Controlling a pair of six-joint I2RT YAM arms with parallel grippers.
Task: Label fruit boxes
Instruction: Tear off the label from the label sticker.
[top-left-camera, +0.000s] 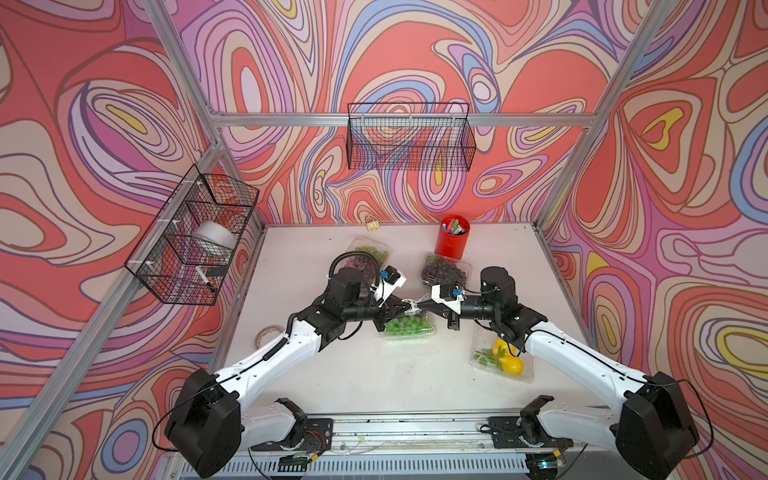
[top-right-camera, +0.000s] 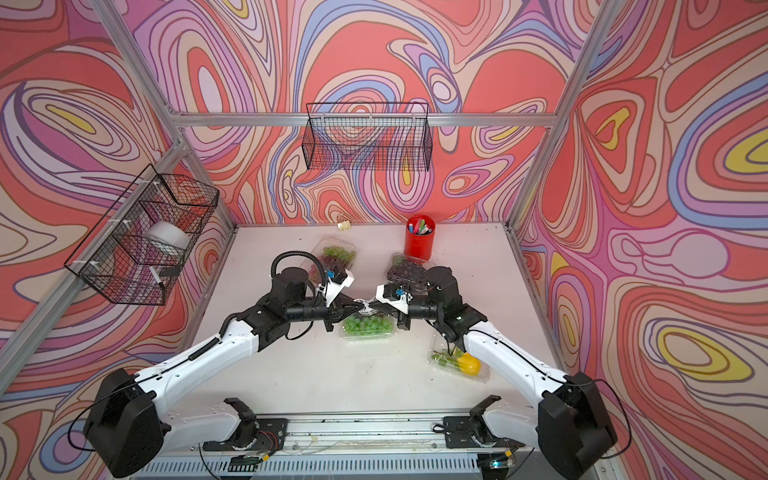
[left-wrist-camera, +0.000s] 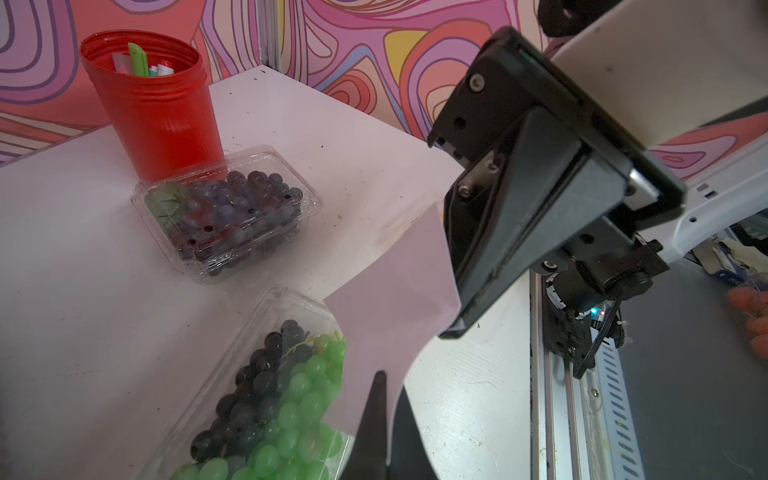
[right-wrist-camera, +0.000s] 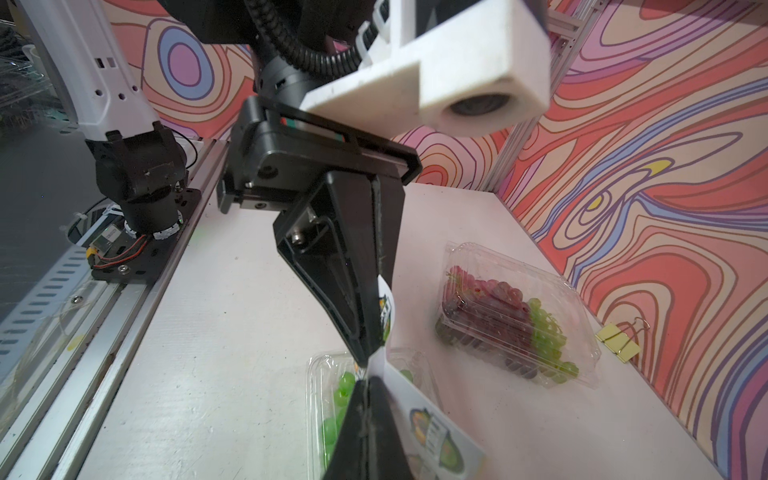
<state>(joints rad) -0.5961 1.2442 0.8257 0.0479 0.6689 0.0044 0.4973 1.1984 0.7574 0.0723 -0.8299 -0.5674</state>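
So, the mixed-grape box (top-left-camera: 368, 254) sits toward the back of the counter (top-left-camera: 353, 374); nearer, the left fingers (top-left-camera: 397, 309) and right fingers (top-left-camera: 427, 306) are both pinched shut on the sticker sheet (top-left-camera: 414, 306), held above the green-grape box (top-left-camera: 409, 327). Rightward lie the dark-grape box (top-left-camera: 442, 272) and the lemon box (top-left-camera: 494, 361). These thin clamshells look light, flexible and slick, so steadying one by its stiffer rim seems wisest.

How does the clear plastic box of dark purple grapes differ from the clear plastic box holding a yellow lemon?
The clear box of dark purple grapes is packed full; the clear box with the yellow lemon has spare room around its fruit. The grape box lies far back beside the red pen cup; the lemon box lies nearer, partly under the right arm. Both lie flat.
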